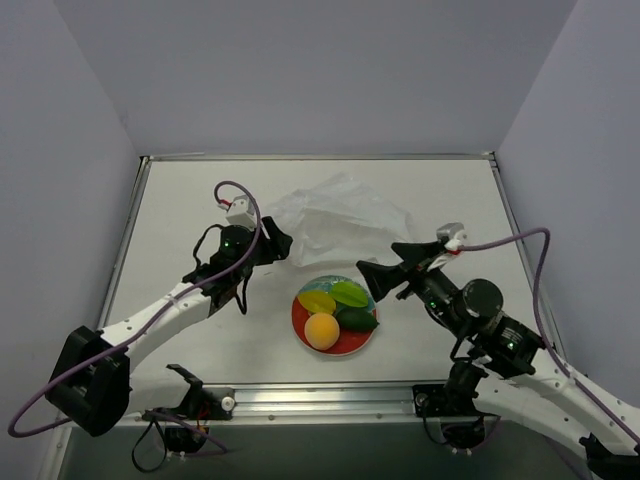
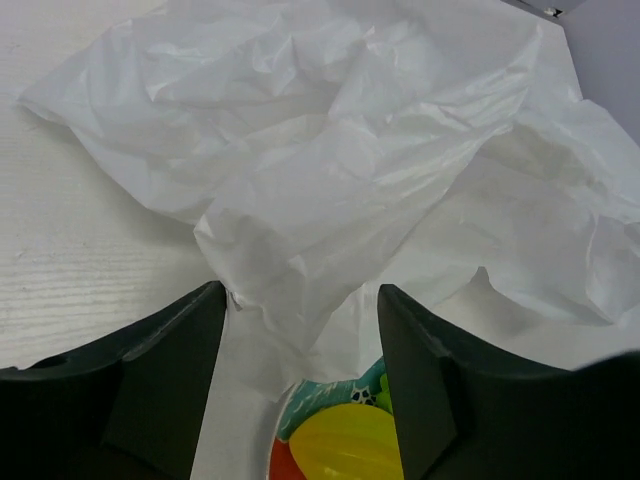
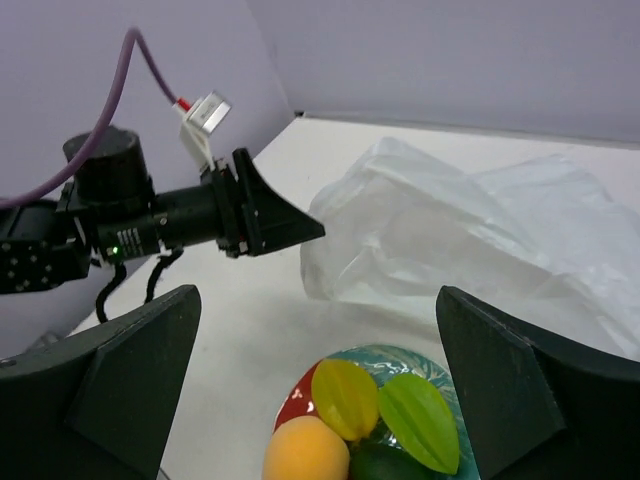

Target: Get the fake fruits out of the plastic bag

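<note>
The plastic bag (image 1: 337, 218) lies crumpled and puffed up at the back middle of the table, also in the left wrist view (image 2: 330, 160) and right wrist view (image 3: 470, 240). All the fake fruits lie on the red-and-teal plate (image 1: 299, 321): the orange-yellow one (image 1: 321, 331), the yellow-green pointed one (image 1: 317, 301), the bright green one (image 1: 349, 294), the dark green one (image 1: 357, 319). My left gripper (image 1: 278, 244) is open at the bag's near-left edge, empty. My right gripper (image 1: 378, 281) is open beside the plate's right side, empty.
The metal table rim (image 1: 320, 157) runs along the back and a rail (image 1: 320, 395) along the front. Grey walls close in on the left, back and right.
</note>
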